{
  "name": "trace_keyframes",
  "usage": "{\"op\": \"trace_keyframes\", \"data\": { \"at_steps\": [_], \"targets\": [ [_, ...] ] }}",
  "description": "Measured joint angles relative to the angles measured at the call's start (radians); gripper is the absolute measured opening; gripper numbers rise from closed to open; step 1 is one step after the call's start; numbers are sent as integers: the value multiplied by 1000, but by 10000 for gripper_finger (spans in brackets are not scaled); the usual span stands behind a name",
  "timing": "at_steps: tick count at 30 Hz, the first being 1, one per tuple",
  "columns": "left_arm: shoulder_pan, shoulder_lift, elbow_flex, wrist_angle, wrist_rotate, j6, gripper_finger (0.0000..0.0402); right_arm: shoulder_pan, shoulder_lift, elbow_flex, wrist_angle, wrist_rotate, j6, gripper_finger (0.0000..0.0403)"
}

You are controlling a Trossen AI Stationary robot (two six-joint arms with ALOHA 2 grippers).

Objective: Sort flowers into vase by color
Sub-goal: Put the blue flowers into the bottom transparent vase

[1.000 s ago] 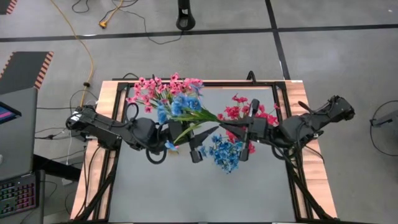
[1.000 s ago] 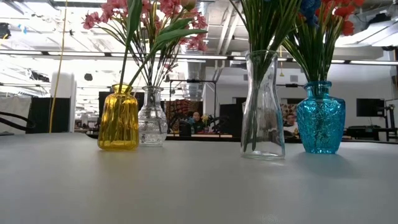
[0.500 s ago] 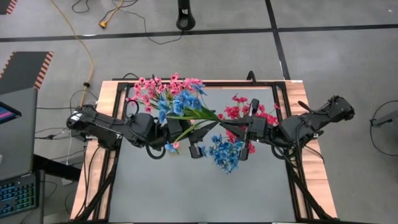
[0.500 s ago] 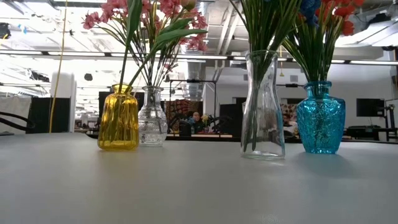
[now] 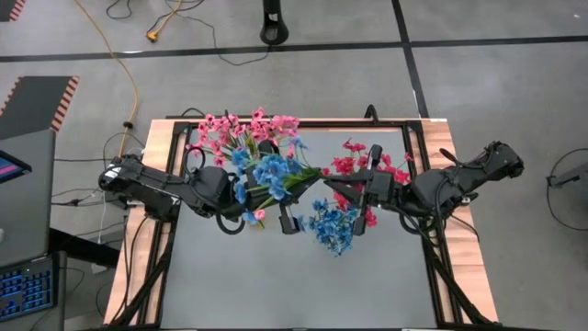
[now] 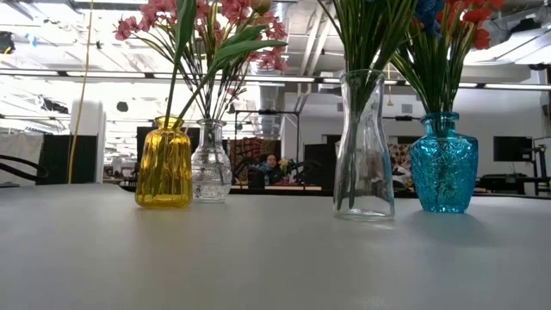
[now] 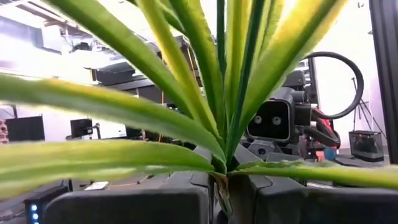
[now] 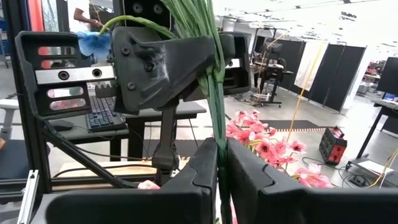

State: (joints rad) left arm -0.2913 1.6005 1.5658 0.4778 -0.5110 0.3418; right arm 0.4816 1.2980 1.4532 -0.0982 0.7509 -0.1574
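Two pincers, left [image 7: 217, 199] and right [image 8: 221, 186], both clenched on one blue-flowered sprig [image 5: 271, 172] held above the tabletop [image 5: 303, 276]. Step: handover. Next: one releases, other carries to matching vase.

Your left arm reaches in from the table's left edge, elbow bent, wrist pointing toward the middle. Its gripper, the left gripper [image 7: 221, 186], has both fingers pressed together on a green stem [image 7: 219, 180] rising between them. Your right arm comes in from the right edge, forearm angled inward, and the right gripper [image 8: 222, 171] is likewise closed tight on a bundle of green stems [image 8: 214, 93]. From above, the two grippers sit close together near the table's centre, facing each other, though foliage seems to hide their fingertips there.
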Motion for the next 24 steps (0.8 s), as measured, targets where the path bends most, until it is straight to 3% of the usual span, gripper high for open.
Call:
{"op": "trace_keyframes", "data": {
  "at_steps": [14, 20, 24],
  "targets": [
    [1, 0, 0, -147, -28, -32, 13, 47, -59, 0, -8, 3, 1, 195],
    [0, 0, 0, -262, -20, -101, 12, 138, -184, 0, -174, 3, -33, 196],
    [0, 0, 0, -346, 10, -156, 12, 195, -276, -12, -308, 4, 51, 179]
  ]
}}
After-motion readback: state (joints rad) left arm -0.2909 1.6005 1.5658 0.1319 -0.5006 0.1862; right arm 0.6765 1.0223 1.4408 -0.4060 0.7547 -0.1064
